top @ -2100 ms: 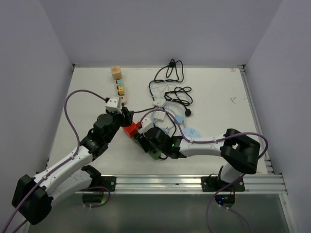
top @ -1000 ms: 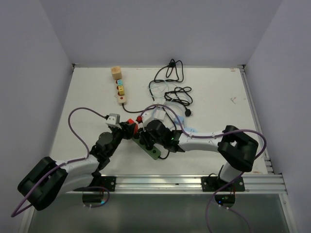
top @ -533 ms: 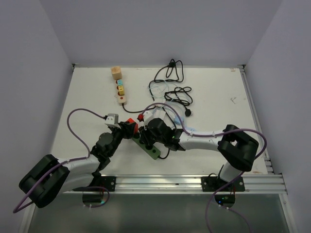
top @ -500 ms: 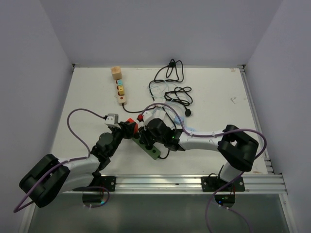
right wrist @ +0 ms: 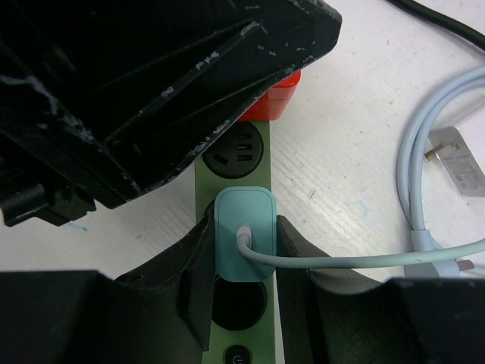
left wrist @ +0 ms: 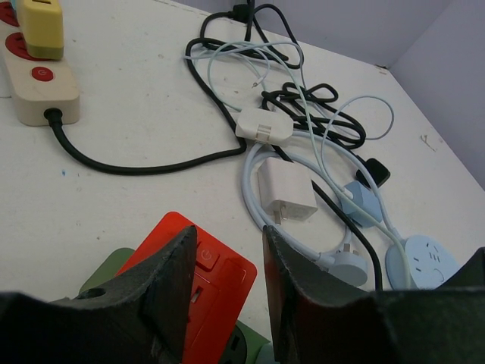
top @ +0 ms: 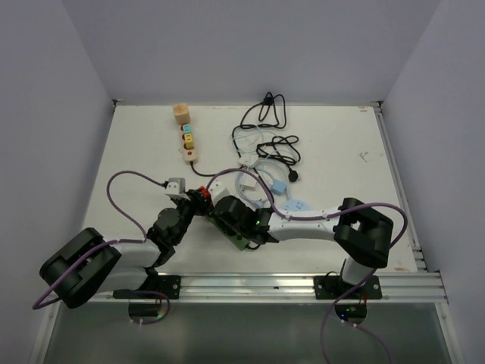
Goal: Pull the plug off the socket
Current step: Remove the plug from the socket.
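Socket strip [right wrist: 236, 163], green, mostly hidden in top view under both wrists. It lies near centre of tabletop [top: 341, 152], toward near edge. Seated in it: teal plug [right wrist: 244, 220], pale cable running right. Right pincer [right wrist: 242, 231] narrowly apart, fingers pressed on plug's two sides. Left pincer [left wrist: 229, 243] partly apart over red block [left wrist: 208, 284] at strip's end — gripping or merely straddling, cannot tell. Its black body blocks upper left of right wrist view. Both arms low, converging from opposite sides. Cable tangle [left wrist: 303, 114] lies beyond — loose on tabletop.
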`<act>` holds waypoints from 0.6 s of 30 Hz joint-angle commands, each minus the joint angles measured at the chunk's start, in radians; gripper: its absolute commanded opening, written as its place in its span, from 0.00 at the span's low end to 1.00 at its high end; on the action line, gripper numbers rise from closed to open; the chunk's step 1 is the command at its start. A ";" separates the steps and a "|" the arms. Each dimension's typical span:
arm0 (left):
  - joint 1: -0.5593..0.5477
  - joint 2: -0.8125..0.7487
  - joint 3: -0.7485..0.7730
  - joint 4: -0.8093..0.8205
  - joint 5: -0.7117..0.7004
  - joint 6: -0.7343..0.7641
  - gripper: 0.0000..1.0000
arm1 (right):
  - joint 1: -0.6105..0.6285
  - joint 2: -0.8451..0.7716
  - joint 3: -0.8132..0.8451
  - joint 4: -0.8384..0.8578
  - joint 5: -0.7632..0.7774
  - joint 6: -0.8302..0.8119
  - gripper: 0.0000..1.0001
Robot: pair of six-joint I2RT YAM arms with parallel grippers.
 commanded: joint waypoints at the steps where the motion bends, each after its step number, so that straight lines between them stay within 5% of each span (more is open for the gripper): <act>1: -0.038 0.072 -0.115 -0.058 -0.010 -0.041 0.43 | 0.029 0.021 0.040 -0.090 0.092 -0.021 0.00; 9: -0.054 0.117 -0.123 -0.042 -0.027 -0.061 0.43 | 0.038 0.006 0.038 -0.092 0.080 0.004 0.00; 18: -0.054 0.181 -0.178 0.036 -0.010 -0.100 0.43 | -0.113 -0.054 -0.053 0.023 -0.267 0.152 0.00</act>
